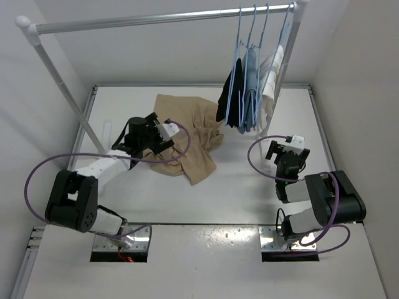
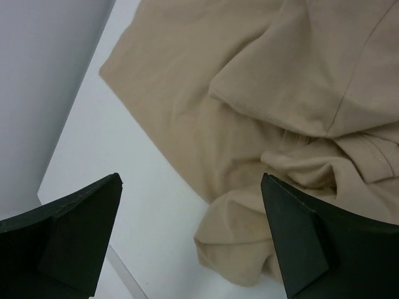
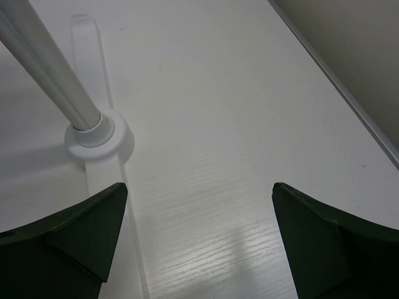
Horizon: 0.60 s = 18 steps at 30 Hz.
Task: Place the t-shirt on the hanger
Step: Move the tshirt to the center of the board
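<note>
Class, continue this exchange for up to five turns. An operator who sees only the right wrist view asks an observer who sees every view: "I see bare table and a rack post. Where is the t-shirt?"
Observer: The t-shirt lies crumpled on the table, just left of centre.
Operator: Is the left hand holding it?
Observer: No. The left hand is open above its edge, gripping nothing.
Operator: Where are the hangers?
Observer: Hangers hang at the right end of the rail, bearing black, blue and white clothes.
</note>
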### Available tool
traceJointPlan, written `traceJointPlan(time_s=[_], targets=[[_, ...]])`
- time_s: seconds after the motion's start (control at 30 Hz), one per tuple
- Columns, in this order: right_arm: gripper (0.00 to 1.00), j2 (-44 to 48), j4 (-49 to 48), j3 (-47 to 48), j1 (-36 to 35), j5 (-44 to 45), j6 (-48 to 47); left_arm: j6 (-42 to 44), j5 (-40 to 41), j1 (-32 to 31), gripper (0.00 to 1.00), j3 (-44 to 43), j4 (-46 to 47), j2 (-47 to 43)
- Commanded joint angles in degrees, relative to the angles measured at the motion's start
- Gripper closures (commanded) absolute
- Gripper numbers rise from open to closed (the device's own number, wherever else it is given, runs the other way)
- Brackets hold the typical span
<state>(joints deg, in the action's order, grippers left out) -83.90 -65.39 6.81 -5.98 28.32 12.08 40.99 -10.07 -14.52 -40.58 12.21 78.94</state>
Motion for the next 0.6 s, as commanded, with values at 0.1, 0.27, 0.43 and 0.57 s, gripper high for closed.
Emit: traceJointPlan(time_s=[0.1, 0.27, 0.43, 0.57], targets=[[0.00, 0.93, -3.16, 1.10, -0.17, 0.78, 1.28, 12.78, -5.99, -4.11, 0.00, -5.48, -12.10, 4.11], [0.00, 7.23, 6.86, 2.85, 0.35, -3.18, -0.20, 21.94, -7.51, -7.27, 0.00, -0.64, -13.44, 5.53], [0.00, 14.63, 24.42, 9.98, -0.17, -7.49, -7.58, 9.12, -1.39, -7.27, 0.00, -2.40, -9.77, 4.13], [0.00, 23.67, 29.25, 9.98, -0.17, -7.22, -12.15, 2.53, 9.07, -7.27, 0.00, -2.40, -7.02, -0.18]])
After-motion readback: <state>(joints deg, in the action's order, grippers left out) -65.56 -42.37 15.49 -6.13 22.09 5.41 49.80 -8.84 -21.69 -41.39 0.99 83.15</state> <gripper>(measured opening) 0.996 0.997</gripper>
